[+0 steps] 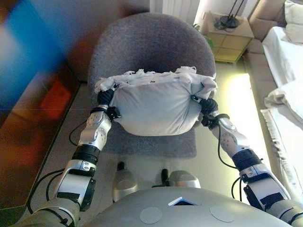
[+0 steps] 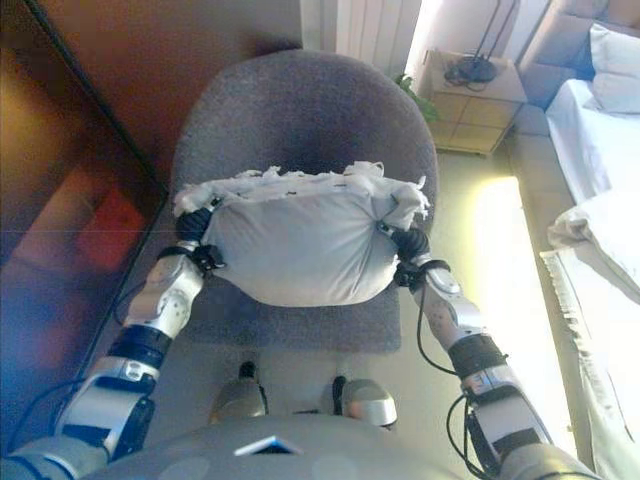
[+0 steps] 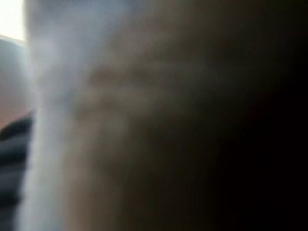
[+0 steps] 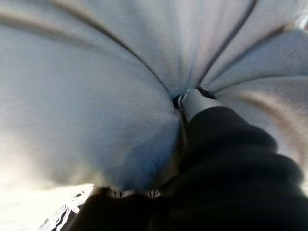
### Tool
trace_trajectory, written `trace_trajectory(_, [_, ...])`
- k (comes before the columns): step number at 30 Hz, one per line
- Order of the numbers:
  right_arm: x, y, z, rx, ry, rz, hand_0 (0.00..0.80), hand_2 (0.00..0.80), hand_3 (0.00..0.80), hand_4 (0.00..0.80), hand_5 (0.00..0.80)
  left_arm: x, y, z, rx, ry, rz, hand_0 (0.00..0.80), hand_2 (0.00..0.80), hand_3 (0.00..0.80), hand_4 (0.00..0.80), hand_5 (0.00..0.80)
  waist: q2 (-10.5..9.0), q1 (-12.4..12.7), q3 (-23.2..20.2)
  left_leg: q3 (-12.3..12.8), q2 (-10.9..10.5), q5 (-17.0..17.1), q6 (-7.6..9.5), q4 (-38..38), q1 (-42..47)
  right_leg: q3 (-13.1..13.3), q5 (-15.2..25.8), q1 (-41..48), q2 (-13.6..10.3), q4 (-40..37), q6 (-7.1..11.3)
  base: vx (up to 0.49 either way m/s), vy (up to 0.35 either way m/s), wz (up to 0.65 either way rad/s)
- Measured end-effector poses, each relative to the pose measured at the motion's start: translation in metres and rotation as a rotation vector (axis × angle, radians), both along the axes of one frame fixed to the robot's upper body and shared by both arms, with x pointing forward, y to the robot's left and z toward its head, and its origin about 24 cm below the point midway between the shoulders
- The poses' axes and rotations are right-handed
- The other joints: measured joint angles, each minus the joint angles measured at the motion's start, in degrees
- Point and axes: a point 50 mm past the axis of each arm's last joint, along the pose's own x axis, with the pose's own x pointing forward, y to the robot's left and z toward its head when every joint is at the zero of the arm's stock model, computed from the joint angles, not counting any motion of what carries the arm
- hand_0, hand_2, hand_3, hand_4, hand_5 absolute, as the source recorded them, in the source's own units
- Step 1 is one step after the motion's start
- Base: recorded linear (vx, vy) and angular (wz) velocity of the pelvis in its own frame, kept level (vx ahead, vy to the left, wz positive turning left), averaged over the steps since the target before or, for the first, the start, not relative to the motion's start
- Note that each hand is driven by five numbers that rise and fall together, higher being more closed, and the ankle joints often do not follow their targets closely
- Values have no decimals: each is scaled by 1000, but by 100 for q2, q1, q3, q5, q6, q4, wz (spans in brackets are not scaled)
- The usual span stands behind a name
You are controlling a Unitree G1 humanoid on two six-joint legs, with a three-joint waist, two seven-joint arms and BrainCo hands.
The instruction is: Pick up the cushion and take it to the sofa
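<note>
Basically cushion [image 1: 154, 106] squeezed between left hand [image 1: 105, 98] and right hand [image 1: 207, 105], over chair [image 1: 151, 47], long axis hand to hand. Fingers buried, grip unclear. Sofa [image 1: 284, 56] off right.

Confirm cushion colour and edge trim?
The cushion is plain pale grey-white with a frayed white fringe along its far edge; it shows best in the left eye view.

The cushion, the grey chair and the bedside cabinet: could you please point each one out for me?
cushion [image 1: 154, 108], left eye view, middle of its white front face.
grey chair [image 1: 151, 42], left eye view, bare part of its backrest.
bedside cabinet [image 1: 231, 41], left eye view, its pale front.
</note>
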Motion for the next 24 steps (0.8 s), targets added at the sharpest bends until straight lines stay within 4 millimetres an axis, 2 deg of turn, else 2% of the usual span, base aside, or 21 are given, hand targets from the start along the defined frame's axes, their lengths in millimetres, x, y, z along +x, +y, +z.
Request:
trace_trajectory(1, [0,2,-1,7,5,-6,800,800,800,800,800,0,2,-1,6,4,1,800,800,800,800,800,65,49,13,2,-54,306,-577,-93,140,-26,-127,2,-99,164,159,127,150,-40])
trace_trajectory(3, [-2,9,-5,25,20,-21,800,800,800,800,800,3,6,3,25,-4,3,800,800,800,800,800,-187,-68,2,76,-540,232,-313,-150,185,-72,-300,-86,-625,387,417,112,174,4])
trace_trajectory(4, [-1,10,-5,28,22,-32,800,800,800,800,800,6,6,7,30,-13,0,800,800,800,800,800,-230,-83,19,88,-692,206,-210,-159,173,-79,-298,-103,-790,429,440,108,195,15])
trace_trajectory(5, [-2,12,-7,29,32,-48,800,800,800,800,800,9,6,8,40,-13,-5,800,800,800,800,800,-225,-51,32,147,-796,153,-113,-150,184,-130,-271,-234,-915,694,472,133,190,5])
trace_trajectory(8, [-3,21,-12,50,53,-82,800,800,800,800,800,10,11,7,61,3,3,800,800,800,800,800,-85,86,155,200,-865,-68,77,-131,462,-146,-89,-609,-1039,1848,461,200,106,-1])
trace_trajectory(10, [-3,25,-13,59,55,-102,800,800,800,800,800,9,12,3,62,18,8,800,800,800,800,800,-42,150,192,204,-872,-164,99,-166,645,-167,-90,-757,-1153,2300,417,217,-42,2])
trace_trajectory(11, [-3,25,-13,58,51,-112,800,800,800,800,800,9,12,3,64,21,8,800,800,800,800,800,-41,209,193,213,-877,-173,94,-187,697,-177,-95,-777,-1202,2224,423,202,-122,5])
trace_trajectory(14, [1,25,-10,48,44,-125,800,800,800,800,800,9,13,3,66,21,8,800,800,800,800,800,-82,261,176,142,-850,-153,35,-218,668,-170,-66,-784,-1287,1204,473,169,-222,3])
trace_trajectory(15, [2,25,-10,41,46,-129,800,800,800,800,800,9,12,4,70,22,6,800,800,800,800,800,-96,244,174,110,-836,-154,-13,-214,643,-161,30,-713,-1291,659,562,88,-257,12])
trace_trajectory(17, [8,24,-11,32,62,-138,800,800,800,800,800,11,12,7,89,16,-4,800,800,800,800,800,-254,238,179,10,-819,-182,-186,-80,475,-201,237,-623,-1315,-137,780,73,-221,27])
trace_trajectory(19, [15,15,-12,-7,85,-163,800,800,800,800,800,12,3,4,87,34,-25,800,800,800,800,800,-121,231,265,48,-455,-191,-330,76,344,-398,277,-520,-1007,-254,790,83,-123,30])
trace_trajectory(20, [16,9,-11,-25,85,-168,800,800,800,800,800,11,-3,2,72,45,-29,800,800,800,800,800,-101,231,279,52,-356,-195,-372,136,291,-449,248,-516,-887,-230,744,54,-77,18])
trace_trajectory(22, [20,2,-5,-50,74,-172,800,800,800,800,800,10,-8,-2,57,66,-37,800,800,800,800,800,-108,233,303,50,-227,-213,-426,211,266,-479,185,-516,-758,-173,649,-51,-66,6])
trace_trajectory(24, [29,-6,6,-81,41,-185,800,800,800,800,800,14,-16,1,57,65,-62,800,800,800,800,800,-63,188,335,58,-164,-290,-556,467,-16,-531,141,-642,-734,-66,591,-174,-62,5])
